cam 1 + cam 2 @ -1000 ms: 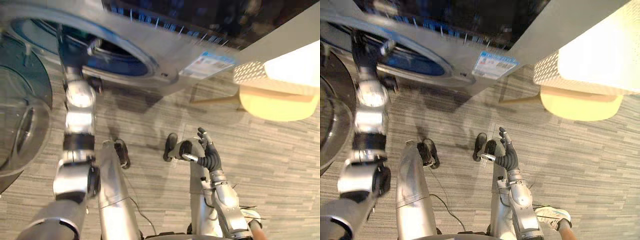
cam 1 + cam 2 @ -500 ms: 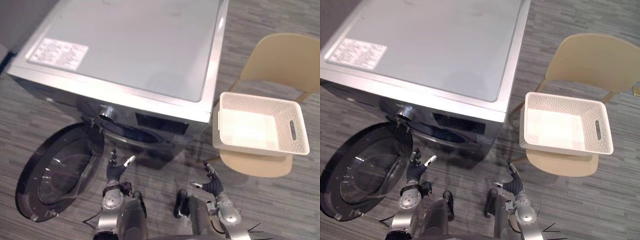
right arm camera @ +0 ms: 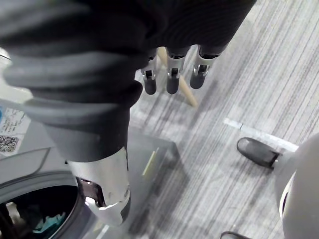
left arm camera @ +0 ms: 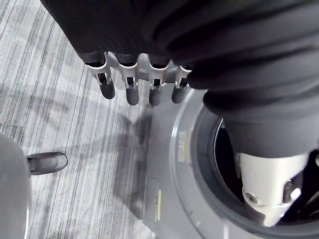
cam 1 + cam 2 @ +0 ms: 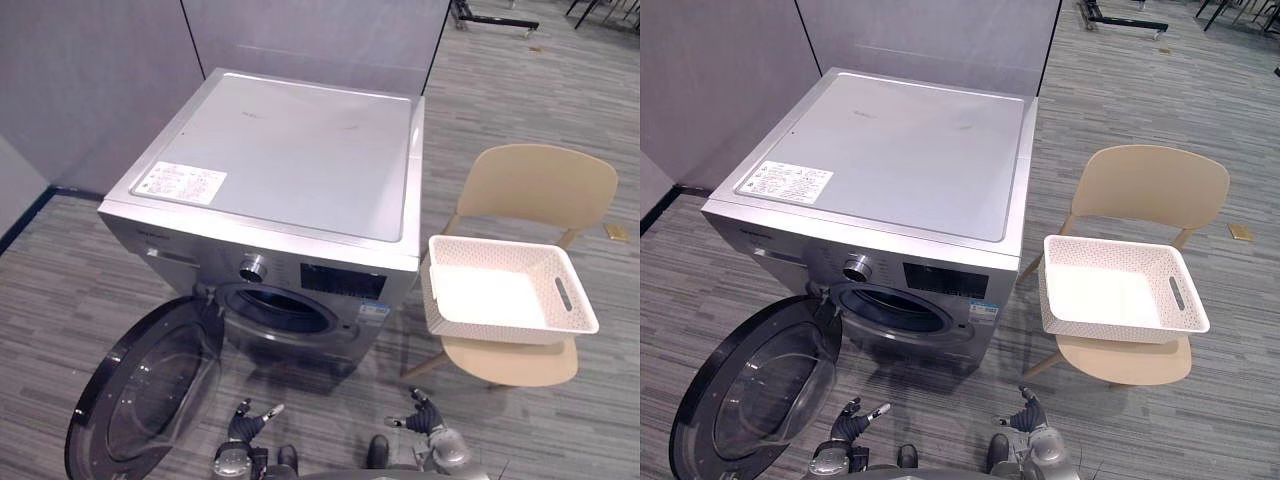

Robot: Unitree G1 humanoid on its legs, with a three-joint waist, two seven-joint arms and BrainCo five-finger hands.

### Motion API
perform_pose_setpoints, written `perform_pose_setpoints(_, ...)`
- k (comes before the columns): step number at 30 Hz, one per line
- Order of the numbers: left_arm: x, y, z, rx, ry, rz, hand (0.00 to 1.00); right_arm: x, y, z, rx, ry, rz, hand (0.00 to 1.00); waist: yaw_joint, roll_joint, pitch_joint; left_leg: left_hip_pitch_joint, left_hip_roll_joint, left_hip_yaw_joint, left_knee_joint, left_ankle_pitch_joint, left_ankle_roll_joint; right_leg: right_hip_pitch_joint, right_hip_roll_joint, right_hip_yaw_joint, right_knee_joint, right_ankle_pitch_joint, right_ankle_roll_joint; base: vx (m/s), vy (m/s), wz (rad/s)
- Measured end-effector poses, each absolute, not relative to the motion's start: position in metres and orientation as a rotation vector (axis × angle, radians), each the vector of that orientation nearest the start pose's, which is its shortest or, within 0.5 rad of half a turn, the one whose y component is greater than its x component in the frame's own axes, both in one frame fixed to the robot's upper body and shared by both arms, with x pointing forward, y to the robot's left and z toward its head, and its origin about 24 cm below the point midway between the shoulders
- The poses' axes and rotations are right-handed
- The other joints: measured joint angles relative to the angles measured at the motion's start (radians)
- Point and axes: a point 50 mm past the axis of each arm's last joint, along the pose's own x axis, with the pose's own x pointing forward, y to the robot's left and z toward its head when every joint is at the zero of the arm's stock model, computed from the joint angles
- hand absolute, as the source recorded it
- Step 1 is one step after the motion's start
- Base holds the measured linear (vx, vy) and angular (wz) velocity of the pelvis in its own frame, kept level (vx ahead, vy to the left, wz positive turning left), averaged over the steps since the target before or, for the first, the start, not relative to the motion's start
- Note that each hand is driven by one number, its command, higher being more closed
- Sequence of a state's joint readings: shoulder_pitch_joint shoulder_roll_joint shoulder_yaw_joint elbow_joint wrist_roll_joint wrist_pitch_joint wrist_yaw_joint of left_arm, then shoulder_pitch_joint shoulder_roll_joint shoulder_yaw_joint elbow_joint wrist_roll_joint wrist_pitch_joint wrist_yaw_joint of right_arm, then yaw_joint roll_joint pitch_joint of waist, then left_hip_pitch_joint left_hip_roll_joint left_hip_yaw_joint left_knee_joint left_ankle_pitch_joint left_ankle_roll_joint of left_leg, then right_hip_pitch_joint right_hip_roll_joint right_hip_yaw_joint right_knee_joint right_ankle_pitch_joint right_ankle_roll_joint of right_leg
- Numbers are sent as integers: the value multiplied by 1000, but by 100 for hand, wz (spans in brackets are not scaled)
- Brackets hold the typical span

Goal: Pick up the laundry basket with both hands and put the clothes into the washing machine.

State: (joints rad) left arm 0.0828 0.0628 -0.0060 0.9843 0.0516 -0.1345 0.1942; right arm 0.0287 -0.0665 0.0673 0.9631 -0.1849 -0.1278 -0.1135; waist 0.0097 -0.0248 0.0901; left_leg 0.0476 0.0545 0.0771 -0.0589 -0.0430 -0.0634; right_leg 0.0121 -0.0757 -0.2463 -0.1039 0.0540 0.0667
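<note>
The white woven laundry basket (image 5: 500, 333) sits on a beige chair (image 5: 540, 185) to the right of the silver washing machine (image 5: 290, 170); its inside looks bare white. The machine's round door (image 5: 150, 390) hangs open to the left, and the drum opening (image 5: 275, 308) is dark. A bit of teal cloth (image 3: 50, 221) shows inside the drum. My left hand (image 5: 243, 425) is low in front of the machine, its fingers (image 4: 132, 92) straight and holding nothing. My right hand (image 5: 428, 420) hangs low near the chair's legs, its fingers (image 3: 172, 82) straight and holding nothing.
Grey partition walls (image 5: 100, 70) stand behind the machine. Grey striped carpet (image 5: 60, 270) runs all round. The open door takes up floor room at the front left, and the chair legs (image 5: 425, 362) stand close to the machine's right side.
The camera has risen and pulled back, so the whole machine, chair and basket now show. My left arm, reaching into the drum a second ago, is now out with its hand low.
</note>
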Motion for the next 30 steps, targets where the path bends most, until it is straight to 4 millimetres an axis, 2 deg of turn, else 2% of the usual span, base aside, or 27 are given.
perform_pose_setpoints(6,119,183,-149,160,922,182,0,142,-173,-143,-227,864,-37,0,0,-1,1,1,-1,2,4,0,0,2,-1,0,4,1,0,0,0,0)
perform_pose_setpoints(9,122,184,-148,128,914,204,0,144,-180,-143,-161,878,-106,0,0,-10,13,-2,-4,6,25,0,0,7,-6,6,4,9,0,-11,7,-6)
perform_pose_setpoints(12,132,184,-145,85,888,226,0,166,-186,-134,-125,825,-150,0,4,-11,58,-40,-4,50,103,-33,24,-36,-19,63,33,30,3,-119,52,-48)
perform_pose_setpoints(14,146,183,-140,47,852,231,0,193,-190,-121,-118,752,-167,0,4,-11,94,-115,-8,99,167,-48,42,-144,-38,121,109,39,15,-206,65,-65)
perform_pose_setpoints(15,148,184,-139,42,841,235,0,196,-190,-120,-119,744,-170,0,6,-14,97,-135,-17,111,182,-51,48,-168,-45,131,121,44,20,-232,99,-45)
perform_pose_setpoints(16,151,184,-137,27,827,240,0,196,-192,-119,-124,740,-178,0,6,-11,102,-173,-17,125,224,-58,67,-199,-53,146,130,74,44,-241,97,-31)
perform_pose_setpoints(17,152,184,-135,19,813,245,0,196,-195,-118,-132,742,-180,0,9,7,113,-198,-5,145,238,-61,88,-223,-60,134,204,30,79,-306,116,-19)
perform_pose_setpoints(18,153,185,-135,19,806,249,0,193,-195,-120,-133,754,-179,0,11,7,117,-203,-7,145,247,-60,90,-251,-69,115,333,-42,62,-235,70,13)
perform_pose_setpoints(19,151,189,-135,27,811,254,0,181,-194,-127,-129,798,-179,0,12,9,120,-193,-15,125,261,-59,100,-271,-88,105,607,-180,41,-149,45,35)
perform_pose_setpoints(21,144,193,-136,35,824,262,0,165,-190,-136,-114,848,-178,0,18,5,117,-189,-33,95,283,-52,108,-203,-92,112,776,-260,72,-117,-18,54)
perform_pose_setpoints(22,140,197,-136,34,824,277,0,159,-188,-138,-111,863,-175,0,33,0,115,-207,-47,83,306,-47,112,-143,-82,123,784,-299,93,-164,-37,48)
perform_pose_setpoints(23,139,199,-136,25,826,290,0,159,-189,-139,-116,868,-172,0,40,-1,114,-231,-56,75,325,-41,114,-106,-72,132,742,-338,92,-202,-42,40)
perform_pose_setpoints(24,139,199,-137,20,826,294,0,162,-190,-138,-121,863,-173,0,50,0,114,-272,-64,69,338,-21,111,-82,-58,138,645,-380,61,-184,-28,28)
perform_pose_setpoints(25,140,197,-137,16,825,292,0,165,-191,-136,-123,853,-174,0,58,2,113,-290,-67,64,333,-3,109,-77,-51,137,589,-390,43,-305,-53,21)
perform_pose_setpoints(26,141,197,-136,16,822,290,0,173,-191,-133,-127,833,-173,0,65,4,112,-316,-67,59,292,48,99,-59,-38,123,466,-398,4,-270,-51,20)
perform_pose_setpoints(27,142,191,-137,3,825,283,0,178,-194,-130,-136,818,-177,0,60,32,120,-326,-53,36,270,71,94,-53,-23,107,437,-372,-10,-369,-70,50)
perform_pose_setpoints(28,142,182,-138,-11,825,256,0,178,-201,-129,-149,816,-190,0,59,64,130,-324,-36,-3,200,131,57,-49,11,71,392,-328,-25,-285,-54,53)
perform_pose_setpoints(30,142,181,-137,-17,822,256,0,176,-203,-129,-152,820,-196,0,61,73,134,-300,-16,-18,116,170,11,-50,33,39,379,-301,-46,-345,-83,53)
